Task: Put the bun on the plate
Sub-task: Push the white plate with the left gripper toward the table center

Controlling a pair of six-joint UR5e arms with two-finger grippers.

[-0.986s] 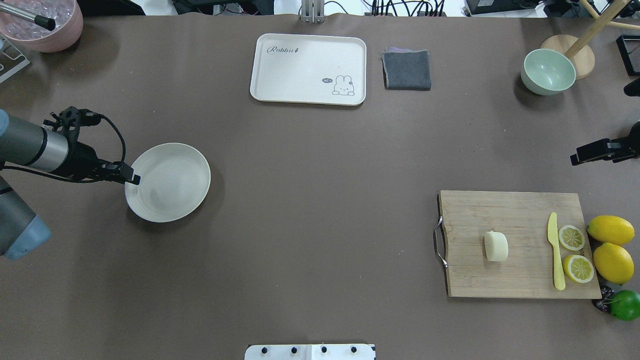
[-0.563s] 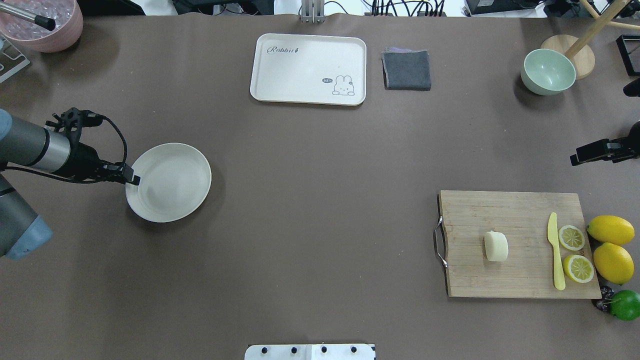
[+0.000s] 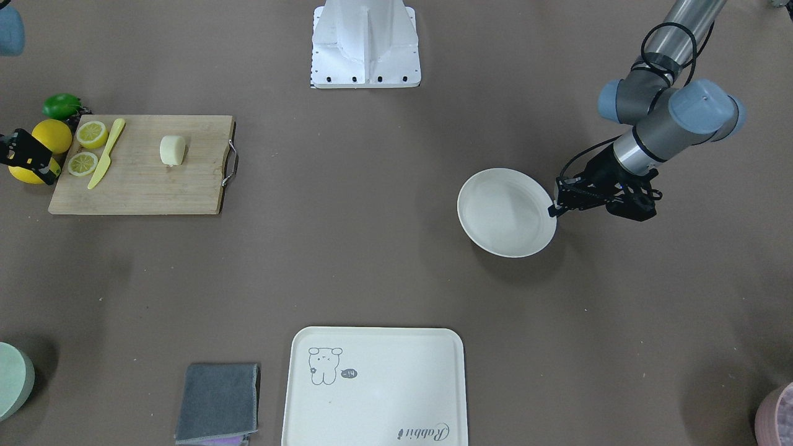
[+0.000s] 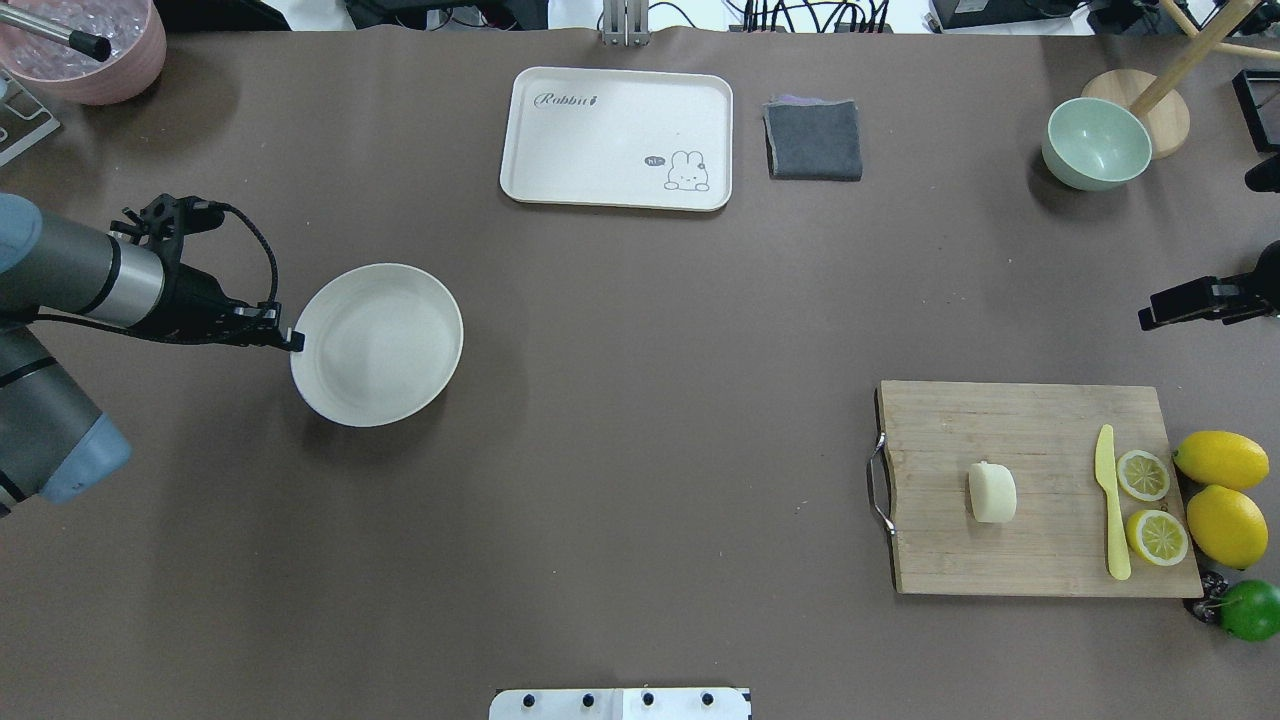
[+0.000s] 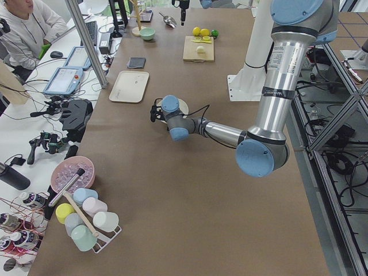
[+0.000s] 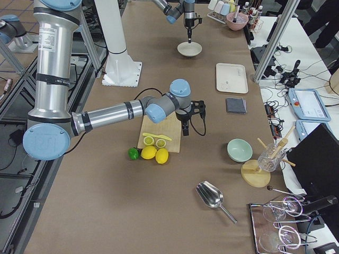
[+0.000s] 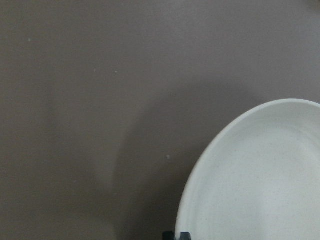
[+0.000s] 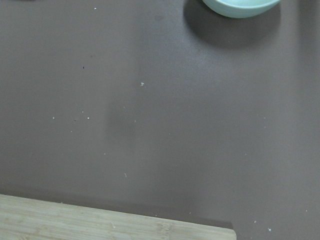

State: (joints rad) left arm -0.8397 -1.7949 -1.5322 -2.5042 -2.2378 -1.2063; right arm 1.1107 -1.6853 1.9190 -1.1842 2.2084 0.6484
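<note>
The bun (image 4: 992,492) is a pale cream lump lying on the wooden cutting board (image 4: 1030,430) at the right; it also shows as the bun (image 3: 172,150) in the front-facing view. The round off-white plate (image 4: 385,350) is at the table's left with nothing in it. My left gripper (image 4: 295,342) is shut on the plate's left rim, and its fingertips (image 7: 176,235) pinch the rim at the bottom of the left wrist view. My right gripper (image 4: 1150,318) hovers beyond the board's far right corner, away from the bun. It is open.
On the board lie a yellow knife (image 4: 1110,515) and two lemon halves (image 4: 1143,475). Whole lemons (image 4: 1222,460) and a lime (image 4: 1250,610) sit beside it. At the far edge stand a cream tray (image 4: 617,137), grey cloth (image 4: 814,139), green bowl (image 4: 1096,143) and pink bowl (image 4: 90,50).
My left gripper has moved right and away from the robot's base, taking the plate along by its rim. The bun and right arm have not moved.
</note>
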